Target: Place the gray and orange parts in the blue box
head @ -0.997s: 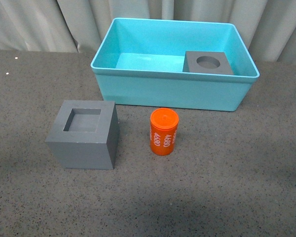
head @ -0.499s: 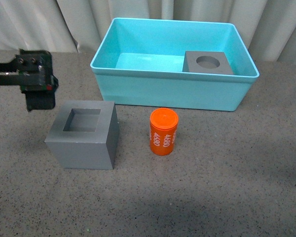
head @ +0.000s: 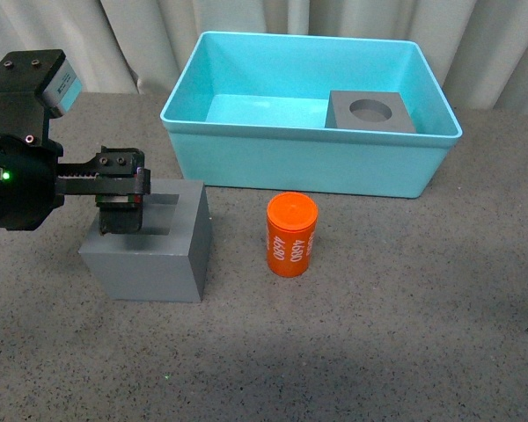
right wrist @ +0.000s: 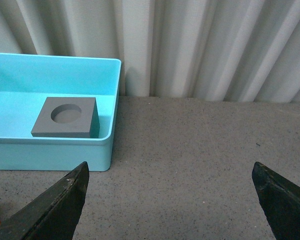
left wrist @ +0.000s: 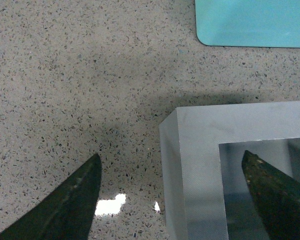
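The left end effector hangs over the gray cube with the square recess, its jaws apart: one finger is over the recess and the other is outside the cube's wall, above the speckled tabletop. That cube sits at 9 o'clock of the upright orange cylinder, near it but apart. The blue box lies at 12 o'clock of both and holds the gray cube with the round recess in its 3 o'clock end. The right end effector is spread wide, gripping nothing.
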{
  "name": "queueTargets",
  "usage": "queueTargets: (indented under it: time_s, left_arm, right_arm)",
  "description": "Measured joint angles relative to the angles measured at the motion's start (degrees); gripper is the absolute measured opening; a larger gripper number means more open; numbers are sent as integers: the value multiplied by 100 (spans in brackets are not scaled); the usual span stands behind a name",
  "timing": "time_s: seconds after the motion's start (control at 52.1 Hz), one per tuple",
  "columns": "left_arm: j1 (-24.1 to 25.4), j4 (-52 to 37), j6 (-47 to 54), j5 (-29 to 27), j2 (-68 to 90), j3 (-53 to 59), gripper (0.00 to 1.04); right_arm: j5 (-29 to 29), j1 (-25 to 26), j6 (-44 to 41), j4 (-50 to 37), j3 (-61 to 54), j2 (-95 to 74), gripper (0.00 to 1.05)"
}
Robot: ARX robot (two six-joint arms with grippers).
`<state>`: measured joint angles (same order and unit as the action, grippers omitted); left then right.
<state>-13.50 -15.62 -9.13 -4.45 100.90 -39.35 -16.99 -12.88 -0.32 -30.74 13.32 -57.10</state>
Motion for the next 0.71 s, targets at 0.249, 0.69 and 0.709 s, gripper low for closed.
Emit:
queueTargets:
  time_s: [0.249,0.69,0.709]
  left_arm:
    - [-4,354,-44,155,42,-107,41]
    - [-101,520,-140,122,-273,-131,17]
    - [-107,520,-149,120,-321,-129,17]
  right_arm:
    - [2,0,0,0,0,0,95]
    - [0,0,0,0,0,0,95]
    - [2,0,0,0,0,0,95]
